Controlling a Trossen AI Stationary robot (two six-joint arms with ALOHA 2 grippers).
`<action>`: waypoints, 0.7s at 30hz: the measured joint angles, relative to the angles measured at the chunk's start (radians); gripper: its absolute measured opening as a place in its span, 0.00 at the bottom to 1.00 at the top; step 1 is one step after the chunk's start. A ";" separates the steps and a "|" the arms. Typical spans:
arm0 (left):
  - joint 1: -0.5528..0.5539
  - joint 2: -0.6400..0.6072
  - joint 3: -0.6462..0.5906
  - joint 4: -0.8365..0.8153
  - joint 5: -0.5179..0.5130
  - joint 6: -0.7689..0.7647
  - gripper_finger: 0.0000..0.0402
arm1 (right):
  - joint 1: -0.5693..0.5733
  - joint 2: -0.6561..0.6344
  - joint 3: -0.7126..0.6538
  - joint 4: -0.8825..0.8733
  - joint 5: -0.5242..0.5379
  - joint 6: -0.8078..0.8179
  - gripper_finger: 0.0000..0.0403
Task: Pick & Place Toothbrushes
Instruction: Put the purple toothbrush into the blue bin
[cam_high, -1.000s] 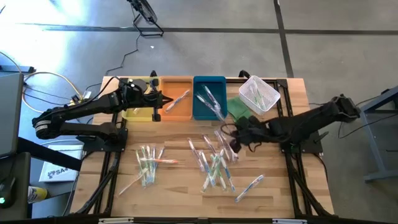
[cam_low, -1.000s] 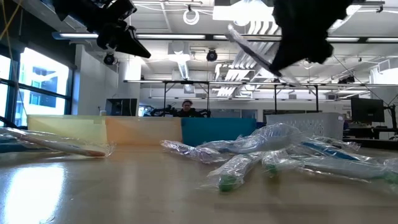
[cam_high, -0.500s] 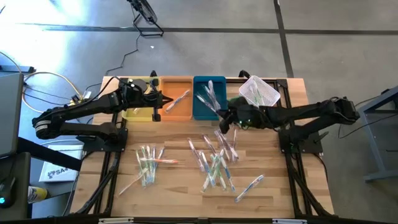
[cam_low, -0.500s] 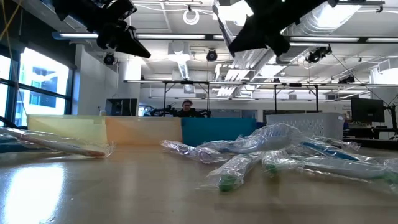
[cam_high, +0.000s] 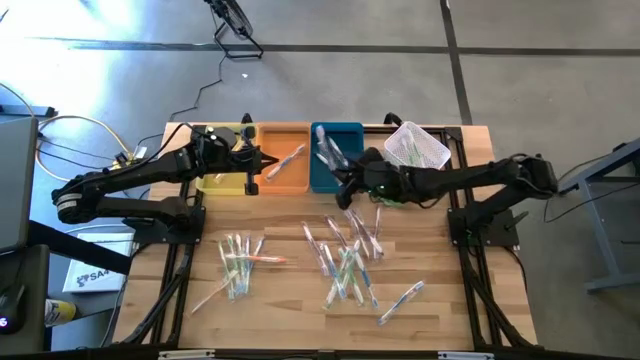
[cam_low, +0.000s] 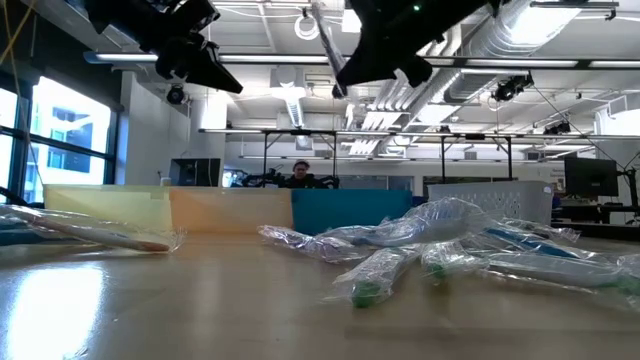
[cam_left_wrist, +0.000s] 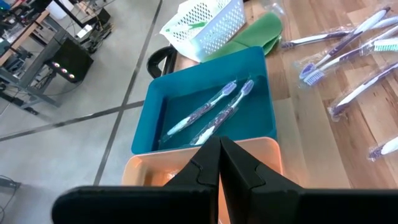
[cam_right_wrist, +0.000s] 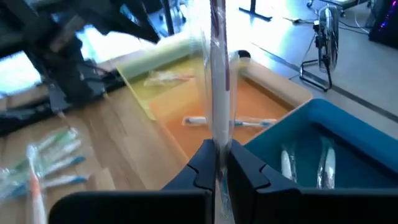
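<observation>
While the left gripper (cam_high: 252, 172) hangs with its fingers pressed together and nothing between them, over the seam where the yellow tray (cam_high: 225, 170) meets the orange tray (cam_high: 283, 160), the right gripper (cam_high: 340, 178) is clamped on one wrapped toothbrush (cam_right_wrist: 217, 81) above the near edge of the blue tray (cam_high: 337, 150). That held toothbrush, white-handled with a purplish tint inside its clear wrapper, sticks out past the fingertips and, from above, slants across the blue tray's interior. Two more wrapped brushes (cam_left_wrist: 208, 112) lie side by side on the blue tray's floor, running lengthwise. Just beside the blue tray, the orange tray holds a single brush (cam_high: 286, 159) with a blue-and-white handle, lying at a slant. On the other side of the blue tray sits the white mesh basket (cam_high: 417, 149), tilted, with a green cloth (cam_left_wrist: 252, 34) between it and the tray. On the bare wooden table (cam_high: 290, 310), nearer the front edge than the blue tray, a loose heap of toothbrushes (cam_high: 345, 260) is spread out below the tray's position, and a smaller cluster (cam_high: 235, 265) lies well apart from it, in front of the yellow tray. In the low view, a person (cam_low: 300, 175) shows far behind the trays, in the room beyond.
</observation>
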 joint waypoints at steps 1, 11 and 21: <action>0.000 0.000 0.000 0.000 0.000 0.000 0.01 | -0.002 0.018 0.029 -0.030 0.006 -0.003 0.02; 0.000 0.000 0.000 -0.003 0.000 0.001 0.01 | -0.114 0.147 0.212 -0.305 0.029 0.057 0.02; 0.000 0.000 0.000 -0.003 0.000 0.001 0.01 | -0.234 0.257 0.212 -0.347 -0.135 0.113 0.02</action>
